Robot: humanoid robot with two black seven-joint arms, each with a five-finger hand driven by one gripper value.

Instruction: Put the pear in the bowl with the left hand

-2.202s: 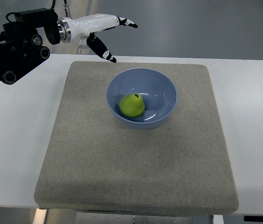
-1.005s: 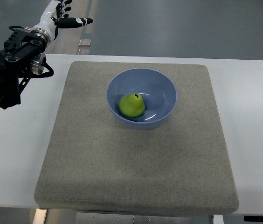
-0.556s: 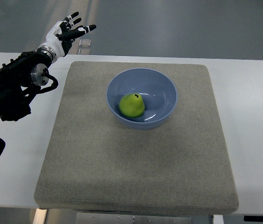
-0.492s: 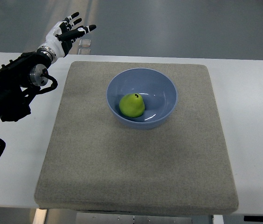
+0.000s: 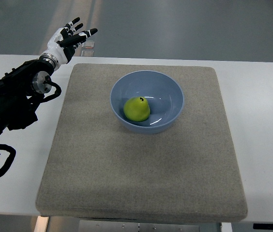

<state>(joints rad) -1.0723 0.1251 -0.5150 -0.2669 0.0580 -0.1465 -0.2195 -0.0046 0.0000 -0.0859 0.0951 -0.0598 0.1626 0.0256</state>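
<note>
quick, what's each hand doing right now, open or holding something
Left hand: open, fingers spread, holding nothing; the pear lies in the bowl.
Right hand: not in view.

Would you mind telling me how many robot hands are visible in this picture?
1. The left hand is at the upper left, fingers spread and empty, beyond the table's far edge. The right hand is out of view.

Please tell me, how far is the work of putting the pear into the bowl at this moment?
Done: the pear lies inside the blue bowl, which stands on the grey mat. In hand: nothing; the left hand is over the table's far left corner, away from the bowl, fingers spread and empty. Left: apparently nothing but bringing the arm to rest.
</note>
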